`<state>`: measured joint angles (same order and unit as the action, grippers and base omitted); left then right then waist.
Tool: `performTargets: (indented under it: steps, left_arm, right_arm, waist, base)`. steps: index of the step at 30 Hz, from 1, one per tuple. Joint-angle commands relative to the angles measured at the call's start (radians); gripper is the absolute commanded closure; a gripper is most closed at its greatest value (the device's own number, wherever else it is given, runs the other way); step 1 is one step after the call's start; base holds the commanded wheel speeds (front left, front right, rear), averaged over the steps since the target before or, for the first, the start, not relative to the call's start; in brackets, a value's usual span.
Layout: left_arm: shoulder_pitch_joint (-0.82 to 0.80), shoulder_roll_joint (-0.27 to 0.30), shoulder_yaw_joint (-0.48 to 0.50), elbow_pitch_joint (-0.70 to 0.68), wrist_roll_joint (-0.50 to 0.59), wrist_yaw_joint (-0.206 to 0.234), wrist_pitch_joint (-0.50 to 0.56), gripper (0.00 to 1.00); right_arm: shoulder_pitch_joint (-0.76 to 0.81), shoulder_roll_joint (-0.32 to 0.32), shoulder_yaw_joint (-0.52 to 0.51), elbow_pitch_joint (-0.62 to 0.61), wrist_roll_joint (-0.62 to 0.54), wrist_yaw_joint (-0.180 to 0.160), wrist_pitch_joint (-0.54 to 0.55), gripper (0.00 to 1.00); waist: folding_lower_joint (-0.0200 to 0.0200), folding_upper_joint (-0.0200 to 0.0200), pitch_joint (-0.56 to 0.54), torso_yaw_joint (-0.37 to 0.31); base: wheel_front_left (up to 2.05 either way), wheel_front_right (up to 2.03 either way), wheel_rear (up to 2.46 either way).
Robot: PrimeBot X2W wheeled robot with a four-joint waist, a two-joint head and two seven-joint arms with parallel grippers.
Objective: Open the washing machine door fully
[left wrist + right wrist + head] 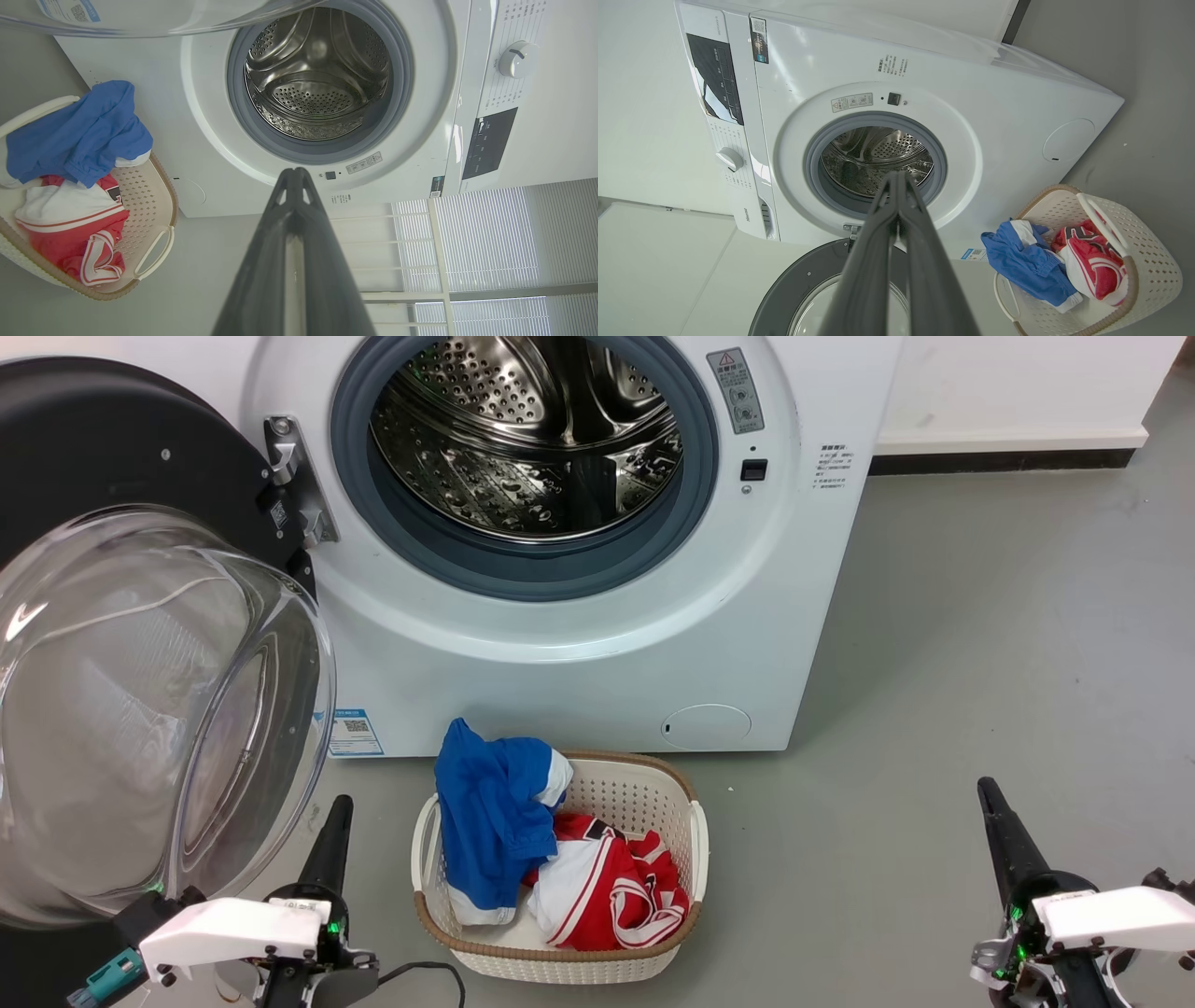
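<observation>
One washing machine door (140,691), open; one basket (644,782) holding blue garment (490,812) and red garment (630,896); my left end effector (340,801), right end effector (984,786) pinched closed.

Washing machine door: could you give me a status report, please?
Left gripper shut, empty. Right gripper shut, empty. Washing machine door wide open, beside left gripper. Laundry basket clear of door.

The left pincer (295,173), closed tight and empty, points at the washing machine (201,121), whose steel drum (317,88) gapes beyond its tips; a laundry basket (174,210) of clothes (79,135) sits to its right.
</observation>
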<state>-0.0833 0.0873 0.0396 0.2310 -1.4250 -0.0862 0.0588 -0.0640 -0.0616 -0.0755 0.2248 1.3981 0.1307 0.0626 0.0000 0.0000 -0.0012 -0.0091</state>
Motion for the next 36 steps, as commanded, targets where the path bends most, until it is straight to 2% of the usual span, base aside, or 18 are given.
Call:
performTargets:
  steps: [1,30,36]
  left_arm:
    - [-0.017,-0.002,0.011,0.0,-0.023,-0.009,0.006,1.0]
    - [-0.029,-0.031,0.069,0.015,-0.199,-0.048,0.05,1.0]
    - [-0.029,-0.032,0.07,0.015,-0.195,-0.048,0.05,1.0]
  right_arm:
    - [-0.026,-0.004,-0.004,-0.001,0.027,0.0,0.007,1.0]
    - [-0.05,0.001,-0.026,0.021,0.23,0.0,0.043,1.0]
    - [-0.049,0.002,-0.027,0.021,0.226,0.0,0.042,1.0]
  waist:
    - [0.0,0.0,0.0,0.001]
    - [0.0,0.0,0.004,0.009]
    - [0.0,0.0,0.004,0.009]
  base:
    - [0.0,0.0,0.0]
    - [0.0,0.0,0.0]
    - [0.0,0.0,0.0]
